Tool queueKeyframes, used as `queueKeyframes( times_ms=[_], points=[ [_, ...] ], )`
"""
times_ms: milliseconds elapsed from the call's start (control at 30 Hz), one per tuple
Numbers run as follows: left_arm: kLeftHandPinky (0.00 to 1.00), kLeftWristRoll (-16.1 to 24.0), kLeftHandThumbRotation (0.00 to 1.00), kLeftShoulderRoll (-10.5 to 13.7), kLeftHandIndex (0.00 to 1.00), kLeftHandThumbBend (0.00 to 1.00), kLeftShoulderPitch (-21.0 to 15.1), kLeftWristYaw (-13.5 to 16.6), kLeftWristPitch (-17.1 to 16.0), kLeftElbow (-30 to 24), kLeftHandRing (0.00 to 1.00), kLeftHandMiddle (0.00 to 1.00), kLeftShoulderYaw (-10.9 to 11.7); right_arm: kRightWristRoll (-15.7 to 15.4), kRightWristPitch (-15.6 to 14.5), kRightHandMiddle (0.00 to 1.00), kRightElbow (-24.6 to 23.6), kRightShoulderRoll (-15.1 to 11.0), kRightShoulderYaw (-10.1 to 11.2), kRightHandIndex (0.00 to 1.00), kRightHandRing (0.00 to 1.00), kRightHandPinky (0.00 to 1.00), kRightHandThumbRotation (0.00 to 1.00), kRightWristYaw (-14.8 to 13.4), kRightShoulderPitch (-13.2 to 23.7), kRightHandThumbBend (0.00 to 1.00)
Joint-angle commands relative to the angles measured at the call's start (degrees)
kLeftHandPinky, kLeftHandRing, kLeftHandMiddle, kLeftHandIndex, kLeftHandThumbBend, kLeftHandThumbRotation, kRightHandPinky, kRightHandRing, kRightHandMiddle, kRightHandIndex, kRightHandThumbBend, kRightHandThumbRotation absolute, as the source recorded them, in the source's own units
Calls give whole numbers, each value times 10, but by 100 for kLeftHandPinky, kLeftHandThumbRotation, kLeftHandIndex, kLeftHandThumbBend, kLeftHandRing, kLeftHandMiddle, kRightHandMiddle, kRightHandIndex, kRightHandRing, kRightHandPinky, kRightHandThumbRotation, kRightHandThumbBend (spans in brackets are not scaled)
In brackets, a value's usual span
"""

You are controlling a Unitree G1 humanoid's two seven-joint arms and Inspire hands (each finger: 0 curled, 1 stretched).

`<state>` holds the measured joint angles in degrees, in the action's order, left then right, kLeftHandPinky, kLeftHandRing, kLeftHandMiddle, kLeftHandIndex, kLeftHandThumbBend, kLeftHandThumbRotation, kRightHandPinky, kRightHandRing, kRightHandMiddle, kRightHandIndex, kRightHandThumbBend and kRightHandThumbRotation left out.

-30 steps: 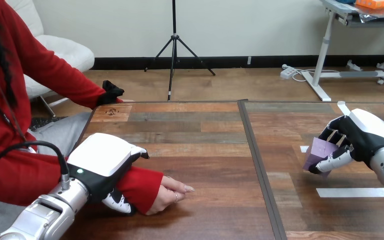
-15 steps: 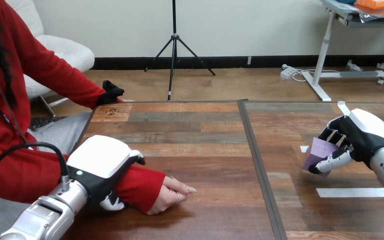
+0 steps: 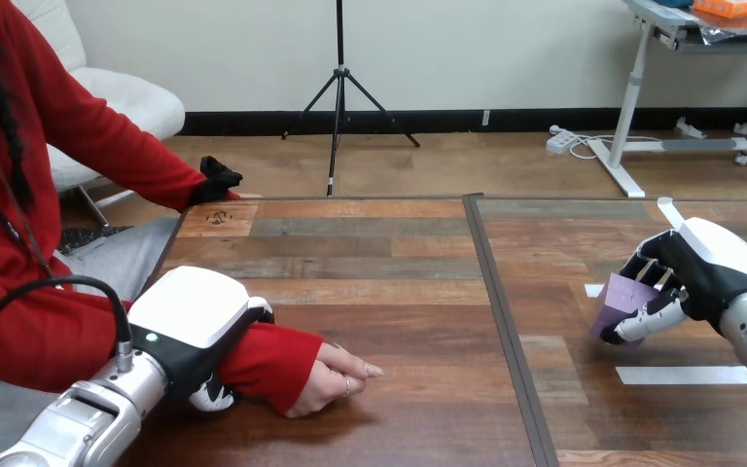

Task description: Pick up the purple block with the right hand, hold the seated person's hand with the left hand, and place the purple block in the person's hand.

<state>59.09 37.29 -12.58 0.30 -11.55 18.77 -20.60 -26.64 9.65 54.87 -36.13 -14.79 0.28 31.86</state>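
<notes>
The purple block sits in my right hand at the table's right side, fingers and thumb curled round it, just above the wood. At the lower left the person's hand lies palm down on the table, fingertips pointing right. My left hand lies over the person's red-sleeved wrist, its fingers curved over the far side of the sleeve.
White tape strips mark the table under and in front of my right hand. A dark seam runs front to back between the two table panels. The person's other arm rests at the table's far left corner.
My left hand has slid back a little along the sleeve toward the left. My right hand with the purple block has barely moved.
</notes>
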Motion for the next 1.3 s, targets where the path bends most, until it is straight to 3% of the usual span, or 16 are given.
queueKeyframes(
  times_ms=[0, 1067, 1267],
  points=[
    [75, -1, 0, 13, 74, 94, -31, -7, 3, 11, 76, 75, -6, 8, -1, 50, -33, -3, 17, 51, 44, 38, 0, -7, 20, 69],
    [63, -41, 0, 5, 65, 80, -27, -3, 0, 26, 66, 67, 1, 10, -1, 49, -36, -2, 18, 50, 44, 37, 0, -6, 19, 69],
    [59, -55, 1, -2, 63, 79, -26, 15, -5, 35, 63, 65, 3, 11, -5, 49, -37, -1, 20, 50, 43, 37, 0, -5, 19, 69]
  ],
)
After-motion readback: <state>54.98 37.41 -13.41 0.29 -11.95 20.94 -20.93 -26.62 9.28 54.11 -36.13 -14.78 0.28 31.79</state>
